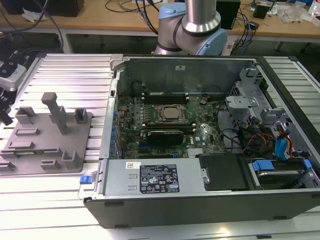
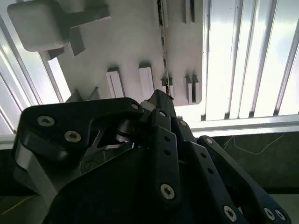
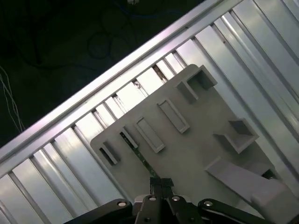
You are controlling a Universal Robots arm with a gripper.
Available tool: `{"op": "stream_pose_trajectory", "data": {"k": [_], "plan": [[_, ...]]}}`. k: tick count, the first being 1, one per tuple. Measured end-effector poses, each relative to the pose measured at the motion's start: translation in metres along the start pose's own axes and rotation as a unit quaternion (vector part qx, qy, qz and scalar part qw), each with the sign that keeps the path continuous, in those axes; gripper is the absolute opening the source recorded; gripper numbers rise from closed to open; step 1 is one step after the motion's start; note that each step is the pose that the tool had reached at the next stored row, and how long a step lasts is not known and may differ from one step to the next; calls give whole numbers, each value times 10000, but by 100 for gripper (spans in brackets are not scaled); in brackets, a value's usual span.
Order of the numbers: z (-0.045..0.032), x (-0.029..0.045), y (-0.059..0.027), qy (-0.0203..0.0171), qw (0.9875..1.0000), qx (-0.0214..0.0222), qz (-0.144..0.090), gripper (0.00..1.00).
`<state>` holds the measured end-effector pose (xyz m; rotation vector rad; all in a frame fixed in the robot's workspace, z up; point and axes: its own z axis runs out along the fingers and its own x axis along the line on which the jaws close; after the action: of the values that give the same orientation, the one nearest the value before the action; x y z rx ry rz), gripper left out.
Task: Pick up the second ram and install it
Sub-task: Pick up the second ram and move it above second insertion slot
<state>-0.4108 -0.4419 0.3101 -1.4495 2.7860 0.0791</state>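
In both wrist views my gripper [image 3: 161, 183] [image 2: 161, 99] hangs high over the grey fixture plate [image 3: 196, 144] [image 2: 126, 42]. Its dark fingers are drawn together above a thin green strip seen edge-on, the second ram [image 3: 138, 156] [image 2: 163, 46]. The strip sits in the fixture's slot blocks. In the exterior view the arm [image 1: 197, 20] rises out of the picture behind the open computer case [image 1: 105, 150]. The grey fixture plate [image 1: 45, 140] lies at that view's left.
The case lies open, showing the motherboard with long black slots [image 1: 165, 94] either side of the processor socket [image 1: 171, 114]. Cables and drive bays [image 1: 270, 140] crowd the exterior view's right. Ribbed aluminium table slats [image 1: 75, 75] surround the fixture. The floor beyond the table edge [image 3: 56, 46] is dark.
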Motion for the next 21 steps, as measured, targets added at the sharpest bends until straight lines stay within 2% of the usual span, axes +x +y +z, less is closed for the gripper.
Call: {"op": "stream_pose_trajectory", "data": {"k": [3, 6, 7, 8, 9, 11, 12, 13, 14, 15, 16, 18, 19, 20, 21], "plan": [[4, 0, 0, 13, 9996, -7, -283, 8], [9, 0, 0, 29, 9979, -15, -642, 8], [12, 0, -1, 35, 9969, -18, -783, 8], [15, 0, -1, 45, 9950, -24, -997, 8], [19, 0, -1, 56, 9921, -29, -1252, 8], [22, 1, -2, 66, 9892, -34, -1465, 8], [24, 1, -2, 71, 9871, -37, -1597, 8], [26, 1, -2, 75, 9857, -39, -1685, 8], [28, 1, -1, 82, 9829, -43, -1840, 8], [32, 1, -2, 94, 9775, -49, -2104, 8], [34, 1, -2, 102, 9737, -53, -2277, 8], [40, 1, -2, 118, 9644, -62, -2641, 8], [43, 1, -2, 126, 9594, -66, -2816, 8], [44, 1, -2, 132, 9556, -69, -2943, 8], [44, 2, -2, 133, 9555, -69, -2946, 8]]}}
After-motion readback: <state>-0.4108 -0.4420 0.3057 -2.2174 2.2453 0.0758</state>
